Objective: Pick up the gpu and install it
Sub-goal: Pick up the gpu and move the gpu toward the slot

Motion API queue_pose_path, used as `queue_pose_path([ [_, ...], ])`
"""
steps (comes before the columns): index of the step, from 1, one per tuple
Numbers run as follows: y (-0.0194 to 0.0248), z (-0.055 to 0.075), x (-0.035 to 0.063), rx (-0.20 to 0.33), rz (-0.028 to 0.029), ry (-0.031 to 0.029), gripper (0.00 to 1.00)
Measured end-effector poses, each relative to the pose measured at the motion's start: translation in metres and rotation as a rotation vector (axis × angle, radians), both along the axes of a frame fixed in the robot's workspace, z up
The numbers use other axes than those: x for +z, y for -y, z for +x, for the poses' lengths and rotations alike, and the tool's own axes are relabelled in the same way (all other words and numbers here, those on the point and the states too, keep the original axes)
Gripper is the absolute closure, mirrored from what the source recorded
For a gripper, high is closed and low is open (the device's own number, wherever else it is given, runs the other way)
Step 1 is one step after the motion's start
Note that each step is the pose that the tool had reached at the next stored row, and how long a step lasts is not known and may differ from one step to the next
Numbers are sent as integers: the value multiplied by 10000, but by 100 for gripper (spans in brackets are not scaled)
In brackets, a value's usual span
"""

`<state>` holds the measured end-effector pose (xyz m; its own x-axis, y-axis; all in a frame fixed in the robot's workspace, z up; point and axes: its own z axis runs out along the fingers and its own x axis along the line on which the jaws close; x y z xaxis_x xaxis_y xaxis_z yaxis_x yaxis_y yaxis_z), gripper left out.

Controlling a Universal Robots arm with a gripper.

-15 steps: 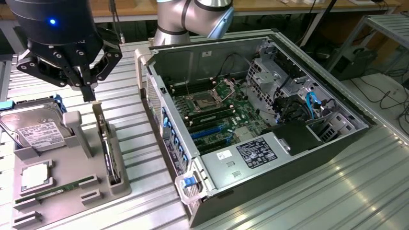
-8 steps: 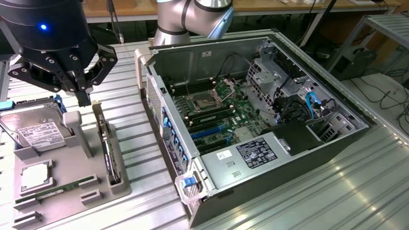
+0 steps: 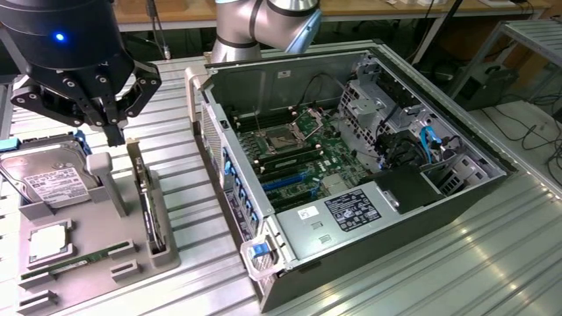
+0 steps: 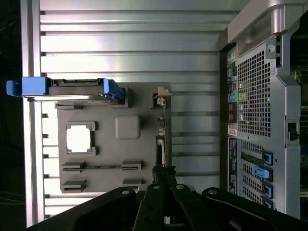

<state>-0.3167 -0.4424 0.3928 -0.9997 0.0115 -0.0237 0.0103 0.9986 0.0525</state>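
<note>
Reaching for pickup | end effector [image 3: 112,131] hovering narrow, empty, over graphics card [image 3: 147,201] in tray [image 3: 97,263] | grasp calling for centring on thin edge

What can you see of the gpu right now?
The gpu is a thin dark card standing on its long edge in slots of the grey tray, not yet picked up. The wrist view shows it edge-on, with a pale metal bracket at the end nearer the hard drive. It sits on the tray's side towards the case. The end effector hangs above it; they do not touch.
</note>
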Motion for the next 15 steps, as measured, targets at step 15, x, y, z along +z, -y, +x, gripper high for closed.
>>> queue_pose_path([
  [15,0,0,0,0,10,0,58],
])
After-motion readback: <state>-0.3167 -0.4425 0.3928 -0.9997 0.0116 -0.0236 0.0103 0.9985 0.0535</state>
